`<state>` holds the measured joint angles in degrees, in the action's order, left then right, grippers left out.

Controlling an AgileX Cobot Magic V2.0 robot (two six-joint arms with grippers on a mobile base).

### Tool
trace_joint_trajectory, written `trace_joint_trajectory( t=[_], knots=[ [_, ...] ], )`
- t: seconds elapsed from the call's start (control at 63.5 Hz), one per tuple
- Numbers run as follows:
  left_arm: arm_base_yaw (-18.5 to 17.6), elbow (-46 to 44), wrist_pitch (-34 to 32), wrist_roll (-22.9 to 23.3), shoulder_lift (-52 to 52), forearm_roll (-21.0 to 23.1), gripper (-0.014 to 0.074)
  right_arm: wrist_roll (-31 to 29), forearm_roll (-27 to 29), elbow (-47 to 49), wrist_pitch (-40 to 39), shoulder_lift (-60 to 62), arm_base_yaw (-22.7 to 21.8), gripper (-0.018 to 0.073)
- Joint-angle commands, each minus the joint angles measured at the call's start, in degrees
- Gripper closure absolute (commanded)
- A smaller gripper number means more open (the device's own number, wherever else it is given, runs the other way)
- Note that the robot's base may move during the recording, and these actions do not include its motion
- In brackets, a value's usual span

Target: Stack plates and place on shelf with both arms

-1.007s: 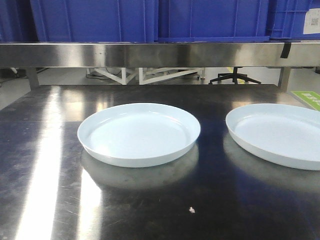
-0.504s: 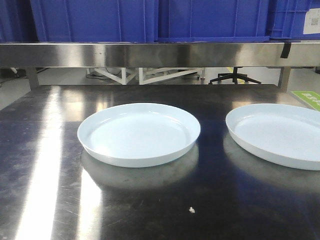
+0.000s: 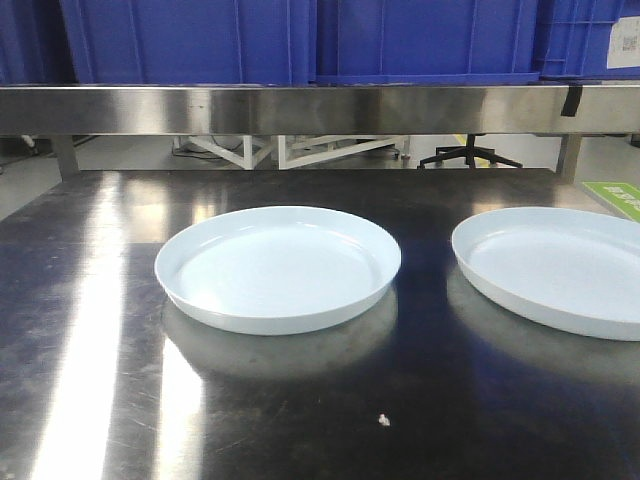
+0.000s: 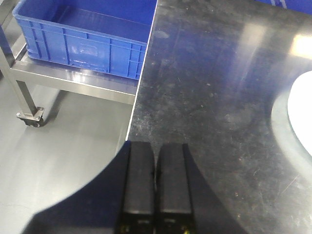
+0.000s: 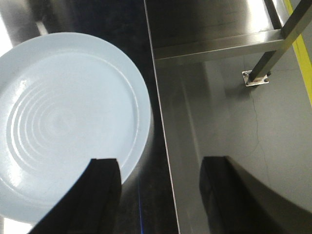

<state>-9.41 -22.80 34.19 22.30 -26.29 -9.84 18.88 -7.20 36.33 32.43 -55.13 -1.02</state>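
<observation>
Two pale bluish-white plates lie flat and apart on the dark steel table: one plate [image 3: 278, 268] in the middle, the other plate [image 3: 555, 268] at the right, cut off by the frame edge. No arm shows in the front view. In the left wrist view my left gripper [image 4: 156, 146] is shut with nothing in it, hovering over the table's left edge, and a sliver of a plate [image 4: 301, 114] shows far to its right. In the right wrist view my right gripper [image 5: 158, 165] is open and empty above the table's right edge, its left finger over the near rim of a plate [image 5: 63, 122].
A steel shelf rail [image 3: 300, 108] crosses above the back of the table, with blue crates [image 3: 190, 40] on it. Left of the table a blue crate [image 4: 83, 36] rests on a low wheeled steel rack. Floor and a steel leg [image 5: 265, 63] lie beyond the table's right edge.
</observation>
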Motion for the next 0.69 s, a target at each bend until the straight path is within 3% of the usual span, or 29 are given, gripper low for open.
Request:
trace_joint_trajectory(
  t=[0.0, 0.299, 0.677],
  knots=[
    [0.17, -1.63, -3.94, 0.49, -0.14, -0.23, 0.0507, -0.37, -0.27, 1.51, -2.69, 0.25, -0.22, 0.0081],
    [0.17, -1.63, -3.94, 0.49, -0.14, -0.23, 0.0507, -0.37, -2.23, 2.97, -7.99, -10.88, -0.22, 0.0081],
    [0.17, -1.63, -3.94, 0.49, -0.14, -0.23, 0.0507, -0.37, -3.90, 12.40, -7.91, -26.00, -0.29, 0.0081]
  ],
)
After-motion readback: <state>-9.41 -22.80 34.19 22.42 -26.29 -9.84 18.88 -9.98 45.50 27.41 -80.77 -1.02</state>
